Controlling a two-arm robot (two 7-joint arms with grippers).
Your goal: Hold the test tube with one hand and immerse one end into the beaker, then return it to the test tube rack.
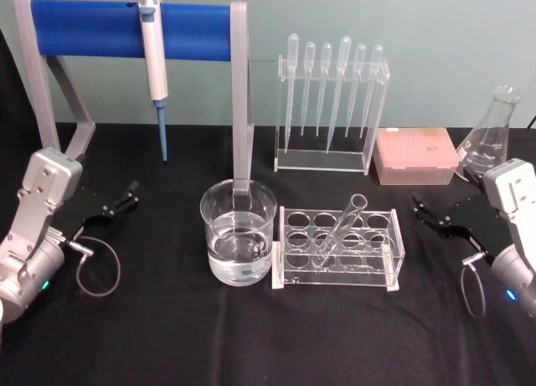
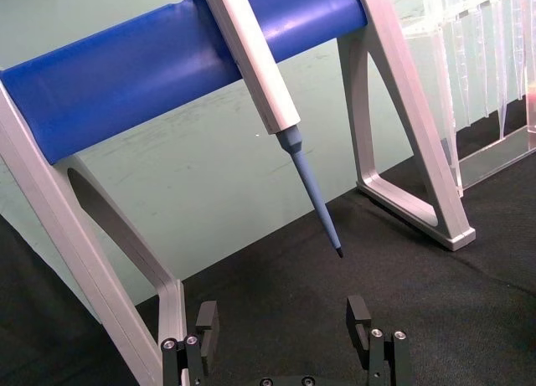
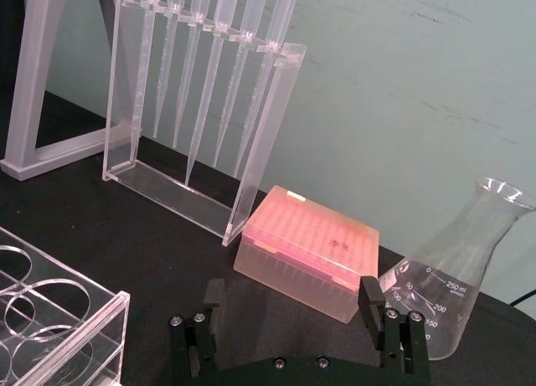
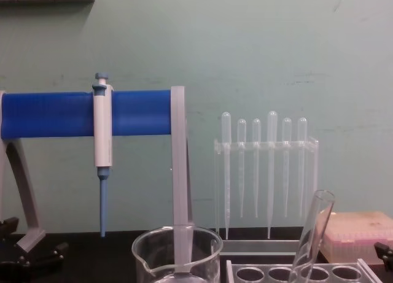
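Glassware sits mid-frame in the head view, and I see both hands resting off to the sides of it. The test tube [image 1: 339, 229] stands in the clear rack [image 1: 337, 250] just right of centre, tilted, with its round bottom down in a hole and its open rim leaning toward the upper right. In the chest view the same tube rises out of the rack at the lower right, slanting the same way. The beaker [image 1: 239, 233] stands upright on the black tabletop [image 1: 167, 336] just left of the rack, partly filled with clear liquid; I cannot tell whether the two touch. The left hand [image 1: 117, 203] hovers low at the left edge of the frame, well apart from the beaker, its fingers [image 2: 207, 319] spread wide with nothing between them. The right hand [image 1: 431, 212] sits at the right edge, near the rack's right end but apart from it, also spread wide and holding nothing. Behind the beaker, a pipette [image 1: 154, 59] hangs from a blue bar stand [image 1: 84, 28] in the upper left. A pipette holder [image 1: 331, 110] stands at upper centre. A pink tip box [image 1: 416, 155] and a conical flask [image 1: 490, 135] sit at the upper right.
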